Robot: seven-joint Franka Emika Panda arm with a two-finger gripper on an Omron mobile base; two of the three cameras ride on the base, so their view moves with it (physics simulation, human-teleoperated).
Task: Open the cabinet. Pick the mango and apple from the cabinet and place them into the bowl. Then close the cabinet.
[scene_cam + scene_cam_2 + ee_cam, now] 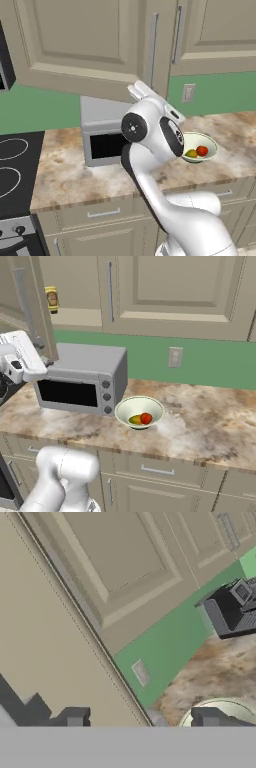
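As I look along the hand, the gripper (pixel 142 718) has its two dark fingertips (pixel 75 717) well apart. The upright edge of the cabinet door (pixel 50 652) runs down between them. I would call the jaws wide, and I can't see either pad pressing on the panel.

From the right base view, the white hand sits far left. It is just beside that swung-out door (pixel 32 311), above the left end of the grey microwave (pixel 85 376). The cabinet (pixel 175 291) has its right door shut. The left one stands open, and a yellow bottle (pixel 51 299) shows on the shelf inside.

Out on the counter (pixel 210 426), the bowl (pixel 125 406) sits just right of the microwave, near the front edge. Both fruits lie in it, touching. The mango (pixel 135 419) is on the left and the apple (pixel 146 418) on the right.

On the green wall behind the bowl I see an outlet (pixel 175 357). Off to the far left in the left base view is the black stove (pixel 12 165).
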